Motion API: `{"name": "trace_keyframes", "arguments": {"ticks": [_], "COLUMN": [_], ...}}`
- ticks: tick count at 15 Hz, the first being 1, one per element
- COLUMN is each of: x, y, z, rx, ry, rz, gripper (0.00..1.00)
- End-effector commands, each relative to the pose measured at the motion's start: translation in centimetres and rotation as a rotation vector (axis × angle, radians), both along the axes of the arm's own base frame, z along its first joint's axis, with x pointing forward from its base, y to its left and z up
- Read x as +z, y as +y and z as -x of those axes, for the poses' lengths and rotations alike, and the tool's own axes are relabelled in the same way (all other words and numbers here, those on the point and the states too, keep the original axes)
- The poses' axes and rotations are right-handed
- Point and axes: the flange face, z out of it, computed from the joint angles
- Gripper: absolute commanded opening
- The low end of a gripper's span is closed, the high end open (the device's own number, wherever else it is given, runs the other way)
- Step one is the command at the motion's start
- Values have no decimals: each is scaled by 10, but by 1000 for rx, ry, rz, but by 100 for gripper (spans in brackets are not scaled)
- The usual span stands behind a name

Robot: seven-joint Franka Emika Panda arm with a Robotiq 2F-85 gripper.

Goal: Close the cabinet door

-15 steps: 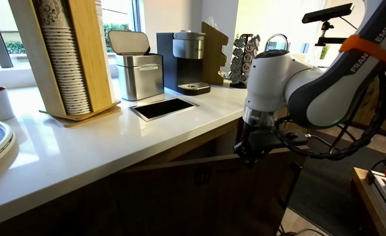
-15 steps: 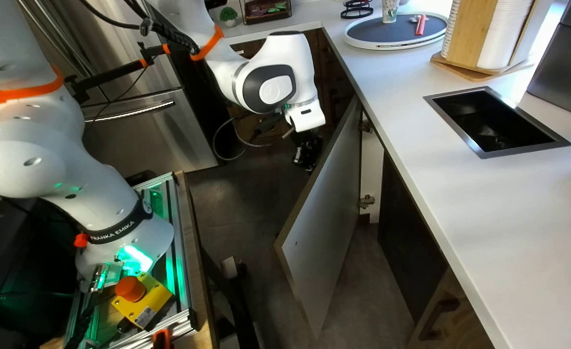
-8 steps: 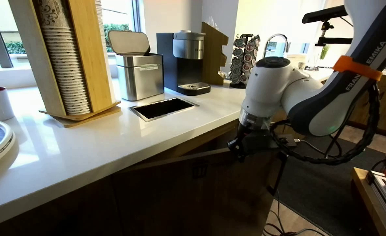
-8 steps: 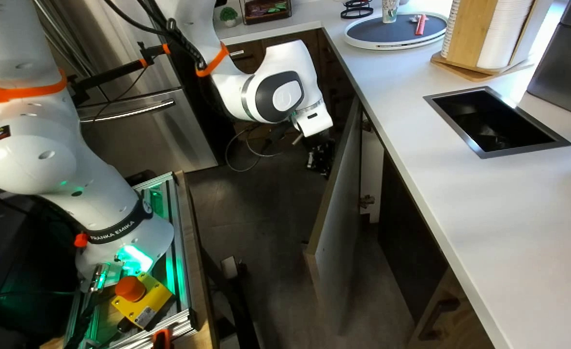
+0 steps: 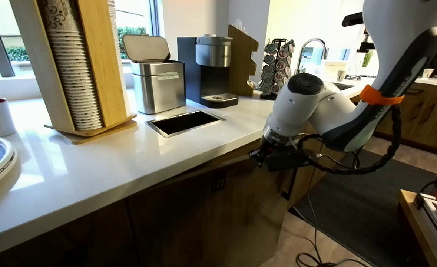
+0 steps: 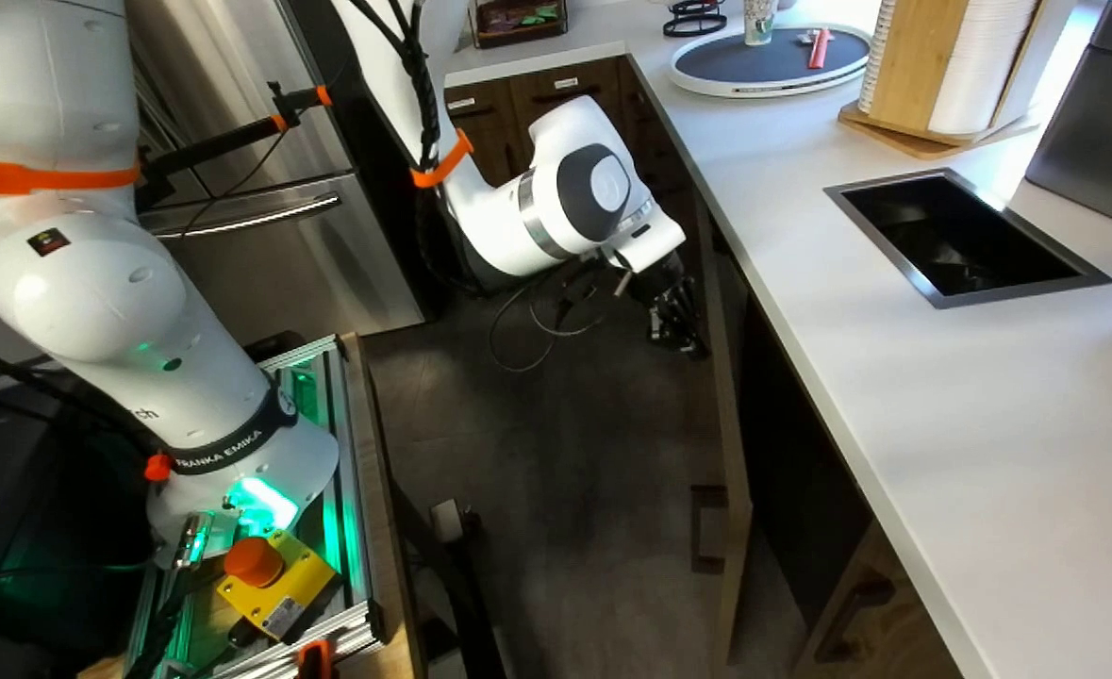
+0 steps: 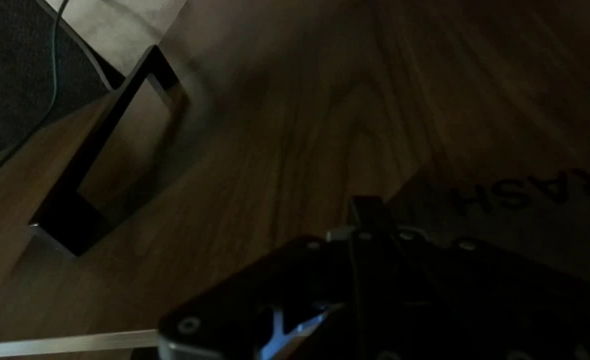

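The cabinet door [image 5: 211, 222] is a brown wood-grain panel standing ajar under the counter. In an exterior view it shows nearly edge-on [image 6: 733, 471], with a dark gap behind it. In the wrist view its face [image 7: 274, 150] fills most of the picture, with a black bar handle [image 7: 92, 150] at left and dark lettering at right. My gripper [image 5: 256, 158] is at the door's outer face near its top edge; it also shows in an exterior view [image 6: 680, 341]. In the wrist view the fingers [image 7: 368, 207] are together with nothing between them. Whether they touch the door is too dark to tell.
The white countertop [image 5: 129, 159] overhangs the door and has a recessed opening [image 5: 185, 123]. A neighbouring door with a dark handle [image 6: 859, 618] is at lower right. A cable [image 5: 316, 256] lies on the floor. The robot's base table carries a yellow stop box [image 6: 282, 589].
The door has swung inward toward the cabinet, narrowing the gap under the counter. My gripper has moved along with it toward the counter, staying at the door's outer face.
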Motion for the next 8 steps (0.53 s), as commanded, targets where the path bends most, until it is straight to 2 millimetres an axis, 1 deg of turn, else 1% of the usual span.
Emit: {"name": "trace_keyframes", "arguments": {"ticks": [1,2,3,6,8], "x": [-16,-20,-23,-17,-9], "y": [-11,-11,-5,22,38], "z": [-13,-10,-2,27,54], "rx": [14,14,23,99,177], "ry": [-38,-35,-13,54,107], "rz": [82,67,26,-55,-100], "gripper": [0,0,0,0,0]}}
